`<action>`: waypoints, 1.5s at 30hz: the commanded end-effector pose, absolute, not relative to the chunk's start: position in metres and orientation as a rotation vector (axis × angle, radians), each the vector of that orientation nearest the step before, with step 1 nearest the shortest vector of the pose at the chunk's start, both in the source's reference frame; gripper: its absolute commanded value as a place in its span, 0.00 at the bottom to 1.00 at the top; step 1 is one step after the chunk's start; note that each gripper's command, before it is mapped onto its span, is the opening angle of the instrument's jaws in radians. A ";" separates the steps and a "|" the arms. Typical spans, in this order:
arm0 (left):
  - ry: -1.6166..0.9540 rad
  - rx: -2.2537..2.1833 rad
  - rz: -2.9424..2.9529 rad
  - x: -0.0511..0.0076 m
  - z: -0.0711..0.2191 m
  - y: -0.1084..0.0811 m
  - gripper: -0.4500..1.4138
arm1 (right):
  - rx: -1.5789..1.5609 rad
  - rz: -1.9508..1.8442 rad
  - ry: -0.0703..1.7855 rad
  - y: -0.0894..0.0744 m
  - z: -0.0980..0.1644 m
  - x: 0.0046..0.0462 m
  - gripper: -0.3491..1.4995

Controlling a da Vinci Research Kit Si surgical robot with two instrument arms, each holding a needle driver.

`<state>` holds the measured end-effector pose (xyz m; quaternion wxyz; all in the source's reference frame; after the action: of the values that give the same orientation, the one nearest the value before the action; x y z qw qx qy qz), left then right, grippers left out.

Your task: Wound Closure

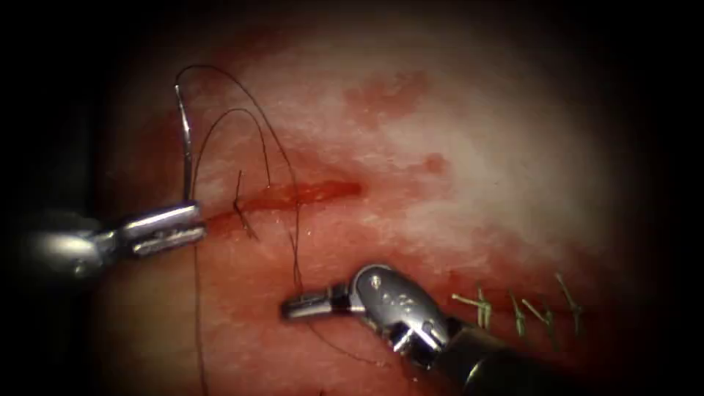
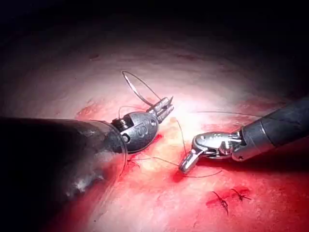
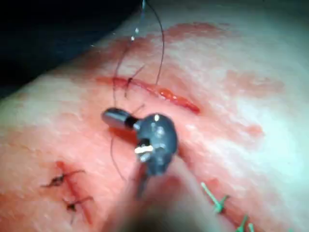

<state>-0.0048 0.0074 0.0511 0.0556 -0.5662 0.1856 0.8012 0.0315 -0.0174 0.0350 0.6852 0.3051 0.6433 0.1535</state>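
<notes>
Needle [image 1: 186,143]: stands free above the tissue at the left end of the cut, pinched near one end, its curve rising to the far side.
Thread [image 1: 282,158]: runs from the needle's top in a high arc, down across the cut to the right tool; a second strand trails toward the near edge.
Cut [image 1: 301,194]: open and red, a knot with short tails [image 1: 242,209] at its left part.
Left tool [image 1: 165,229]: fingers pressed on the needle.
Right tool [image 1: 312,304]: near side of the cut, fingers pressed together, seemingly on the thread.
Tissue [image 1: 477,147]: green stitches [image 1: 517,308] at near right.
Doing it well: I judge steady tension without dragging the knot matters.
</notes>
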 end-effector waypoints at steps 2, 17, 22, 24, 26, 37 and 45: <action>0.559 -1.716 2.428 -0.0052 0.052 0.008 0.00 | 0.690 0.356 1.447 -0.017 0.034 0.0323 0.00; 0.540 -1.684 2.445 -0.0027 0.051 0.008 0.00 | 0.410 0.418 1.433 -0.010 0.041 0.0300 0.78; 0.537 -1.678 2.441 -0.0023 0.051 0.008 0.00 | 0.392 0.420 1.430 -0.010 0.043 0.0316 0.77; 0.538 -1.676 2.442 -0.0023 0.051 0.008 0.00 | 0.388 0.419 1.431 -0.010 0.044 0.0323 0.77; 0.538 -1.676 2.442 -0.0023 0.051 0.008 0.00 | 0.382 0.416 1.433 -0.010 0.045 0.0333 0.75; 0.532 -1.671 2.441 -0.0019 0.051 0.008 0.00 | 0.566 0.356 1.424 -0.013 0.041 0.0324 0.00; 0.532 -1.669 2.441 -0.0019 0.051 0.008 0.00 | 0.608 0.316 1.443 -0.017 0.034 0.0308 0.00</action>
<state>-0.0014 0.0080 0.0504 0.0688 -0.5539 0.1765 0.8108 0.0299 -0.0175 0.0339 0.6978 0.2731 0.6470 0.1413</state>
